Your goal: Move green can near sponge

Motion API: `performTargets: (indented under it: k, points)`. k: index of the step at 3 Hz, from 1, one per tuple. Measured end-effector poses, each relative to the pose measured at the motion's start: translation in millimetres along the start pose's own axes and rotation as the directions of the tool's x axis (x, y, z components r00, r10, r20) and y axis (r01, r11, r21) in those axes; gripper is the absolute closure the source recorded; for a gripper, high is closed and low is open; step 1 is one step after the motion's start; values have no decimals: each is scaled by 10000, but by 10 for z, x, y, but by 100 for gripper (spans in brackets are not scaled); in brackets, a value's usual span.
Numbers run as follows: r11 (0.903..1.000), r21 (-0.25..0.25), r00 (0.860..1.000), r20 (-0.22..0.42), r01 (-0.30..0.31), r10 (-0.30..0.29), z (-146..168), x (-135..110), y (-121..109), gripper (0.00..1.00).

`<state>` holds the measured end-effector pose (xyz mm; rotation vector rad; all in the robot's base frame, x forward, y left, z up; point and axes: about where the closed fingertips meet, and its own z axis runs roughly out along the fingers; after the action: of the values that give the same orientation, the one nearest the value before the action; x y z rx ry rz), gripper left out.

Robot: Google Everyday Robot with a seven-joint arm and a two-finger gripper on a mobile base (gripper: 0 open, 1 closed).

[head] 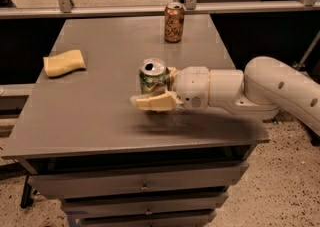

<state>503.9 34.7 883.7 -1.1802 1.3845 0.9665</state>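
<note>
The green can (152,76), silver top with a pull-tab opening, stands upright near the middle of the grey table (100,121). My gripper (156,91) reaches in from the right and its cream-yellow fingers (152,103) are closed around the can, one in front and one behind. The pale yellow sponge (64,63) lies flat at the table's left side, well apart from the can and the gripper.
A brown-orange can (174,22) stands upright at the table's far edge, behind the green can. My white arm (260,91) stretches over the table's right edge. Drawers (145,186) sit under the tabletop. A metal rail (150,8) runs behind the table.
</note>
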Motion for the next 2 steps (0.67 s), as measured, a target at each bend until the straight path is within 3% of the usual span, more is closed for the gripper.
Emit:
performTargets:
  k: [2]
  points:
    - [9990,258,9986,390,354,-364,648,-210,-578,100]
